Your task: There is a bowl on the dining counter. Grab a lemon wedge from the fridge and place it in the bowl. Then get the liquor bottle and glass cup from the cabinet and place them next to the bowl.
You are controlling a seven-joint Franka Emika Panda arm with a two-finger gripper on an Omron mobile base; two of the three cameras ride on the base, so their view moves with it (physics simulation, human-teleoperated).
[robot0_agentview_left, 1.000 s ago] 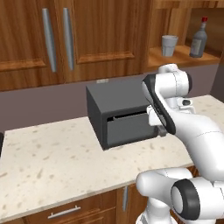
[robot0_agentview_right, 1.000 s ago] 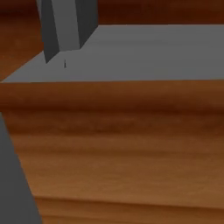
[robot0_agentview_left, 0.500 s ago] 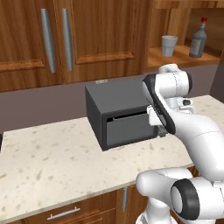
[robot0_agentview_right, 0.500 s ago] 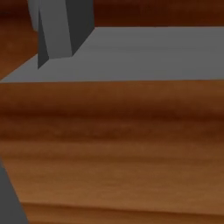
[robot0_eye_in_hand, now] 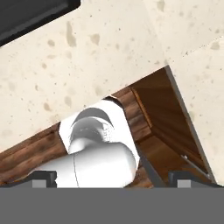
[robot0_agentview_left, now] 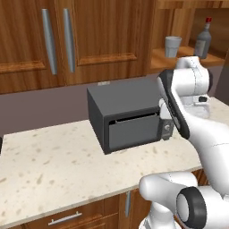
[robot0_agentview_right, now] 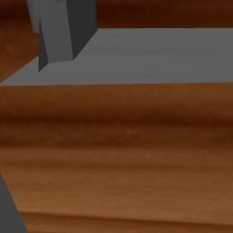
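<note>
Liquor bottle [robot0_agentview_left: 203,41] just above the arm's white wrist end, base nearly all in view. Glass cup [robot0_agentview_left: 172,46] too small for detail. Cabinet [robot0_agentview_left: 85,40] doors cropped at top edge.

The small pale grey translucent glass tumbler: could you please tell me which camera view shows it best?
The left base view: the glass tumbler stands unobstructed on an open wooden shelf, left of a liquor bottle. The right base view gives close wood and grey surfaces; the hand view looks at speckled counter.
</note>
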